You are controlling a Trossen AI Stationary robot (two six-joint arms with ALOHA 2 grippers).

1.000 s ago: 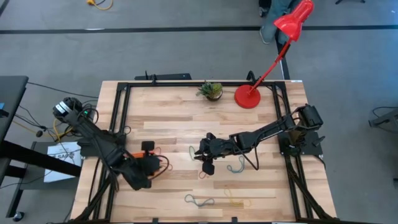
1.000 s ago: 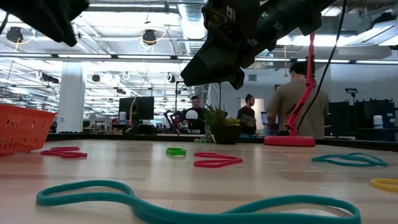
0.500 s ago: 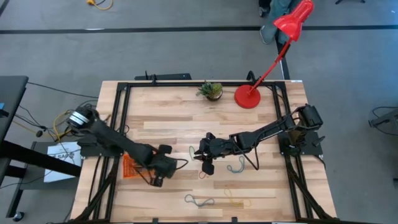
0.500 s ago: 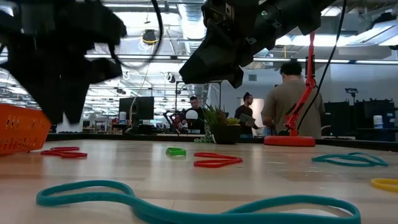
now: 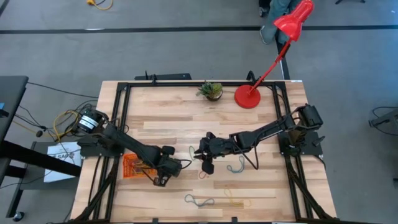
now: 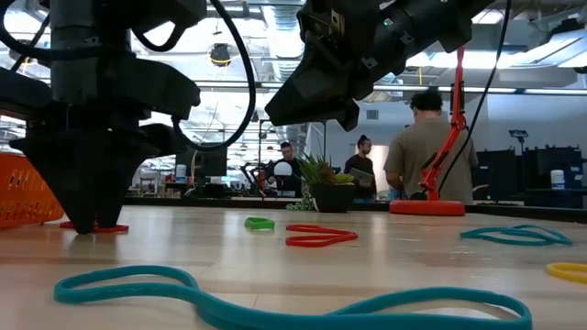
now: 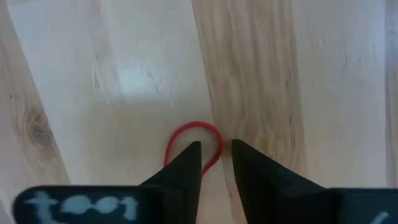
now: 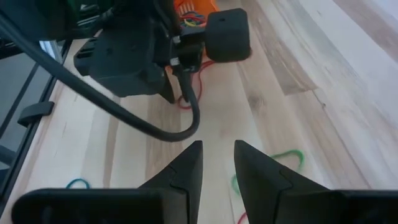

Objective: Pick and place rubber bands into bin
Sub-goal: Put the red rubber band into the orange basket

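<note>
Leaving the bin (image 5: 132, 165), the left gripper (image 7: 215, 149) now sits over a red rubber band (image 7: 194, 140), fingers slightly apart around it. Right gripper (image 8: 217, 151) hovers mid-table, fingers narrowly parted, empty.

The table (image 5: 186, 118) is of pale wood planks with darker brown grain streaks, inside a black frame. The bin (image 5: 130, 165) is bright orange (a colour of mesh-like look on its wall). The rubber bands are of several colours: a red loop (image 7: 194, 142) on the light wood, a teal one (image 6: 275, 301), a green one (image 6: 260, 223), a yellow one (image 5: 237, 200). Both arms are black. The lamp (image 5: 273, 50) is all red. The small plant (image 5: 211, 91) is green.
</note>
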